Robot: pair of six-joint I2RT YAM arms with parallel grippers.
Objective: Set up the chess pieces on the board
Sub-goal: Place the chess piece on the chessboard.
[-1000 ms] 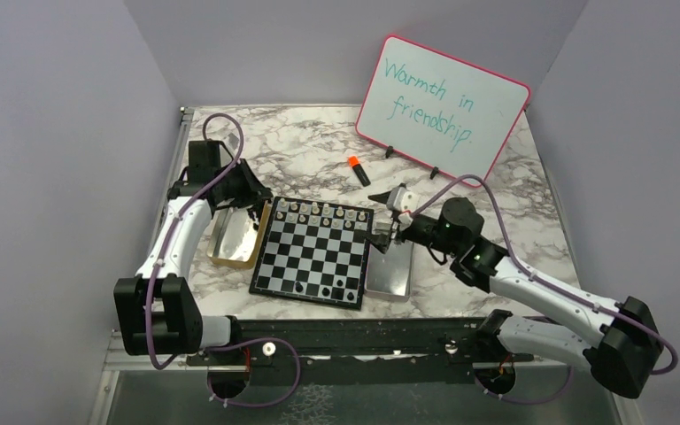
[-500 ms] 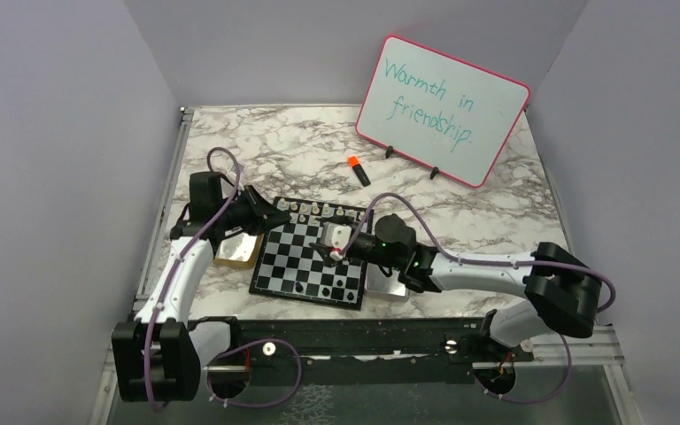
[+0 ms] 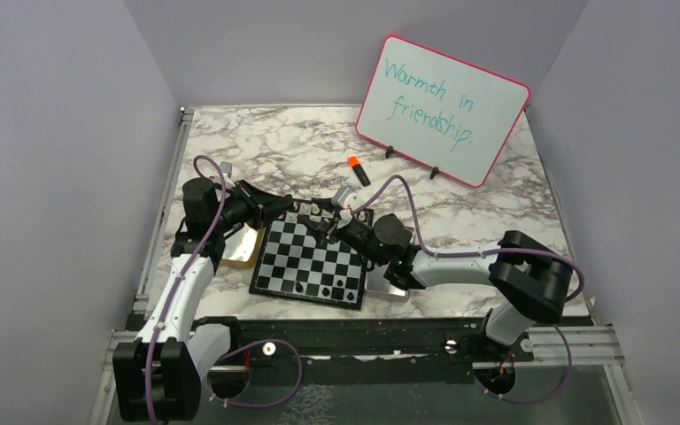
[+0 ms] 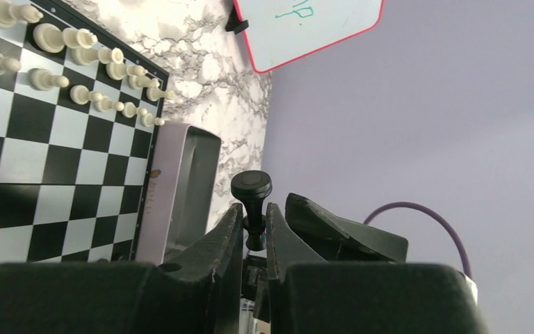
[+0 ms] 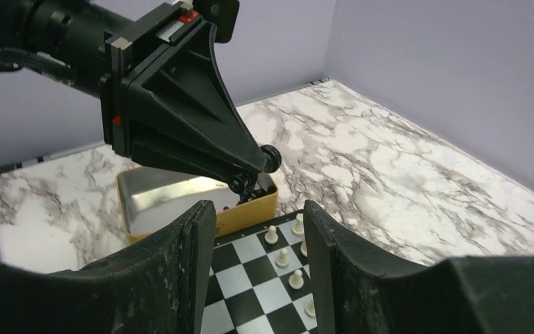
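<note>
The board (image 3: 312, 262) lies mid-table, with white chess pieces (image 3: 318, 211) along its far rows and a few black ones (image 3: 337, 286) near the front edge. My left gripper (image 4: 254, 210) is shut on a black chess piece (image 4: 252, 186), held by its stem above the board's far-left corner. From the right wrist view, that piece (image 5: 271, 158) sticks out sideways from the left fingertips (image 5: 249, 182). My right gripper (image 5: 259, 207) hovers open over the board's far-left squares, facing the left gripper, with nothing between its fingers. White pawns (image 5: 281, 257) stand below it.
A gold tray (image 3: 237, 251) sits left of the board. A silver tray (image 3: 384, 285) sits to its right, partly under my right arm. A whiteboard (image 3: 443, 106) leans at the back, with an orange-capped marker (image 3: 358, 170) in front of it.
My right arm swung from the silver tray across the board to its far-left part, jaws narrowing. My left gripper moved right from the gold tray toward the board, carrying the black piece.
</note>
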